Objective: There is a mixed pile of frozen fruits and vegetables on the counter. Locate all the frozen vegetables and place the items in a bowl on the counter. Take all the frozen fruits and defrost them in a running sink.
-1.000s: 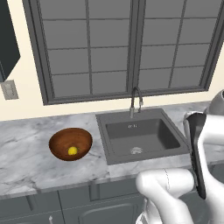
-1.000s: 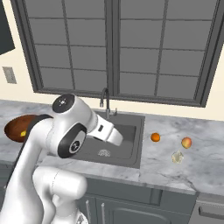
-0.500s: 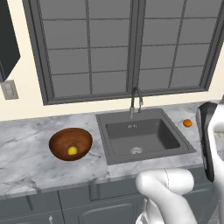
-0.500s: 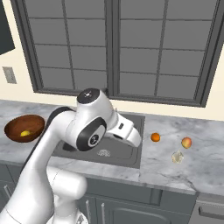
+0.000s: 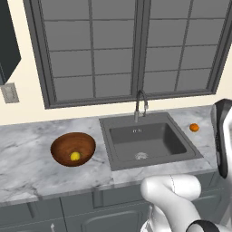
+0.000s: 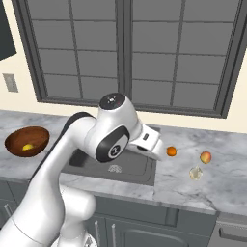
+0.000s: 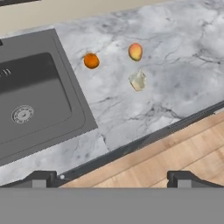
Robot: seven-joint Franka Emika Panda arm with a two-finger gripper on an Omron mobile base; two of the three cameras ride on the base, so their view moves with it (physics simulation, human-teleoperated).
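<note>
Your gripper [image 7: 112,178] is spread wide and empty above the counter's [image 7: 175,52] front edge.

You have the yellow piece [image 5: 75,156] lying in the brown bowl [image 5: 72,148], left of the sink [image 5: 149,140]. Right of the sink, the orange ball [image 7: 91,61], the orange-red peach-like ball [image 7: 135,51] and the whitish lump [image 7: 138,80] sit near one another on the marble, none touching.

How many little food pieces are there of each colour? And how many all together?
Yellow piece, lying in the brown bowl: 1
Orange ball, on the counter beside the sink: 1
Orange-red ball, on the counter: 1
Whitish lump, on the counter: 1
Total: 4
</note>
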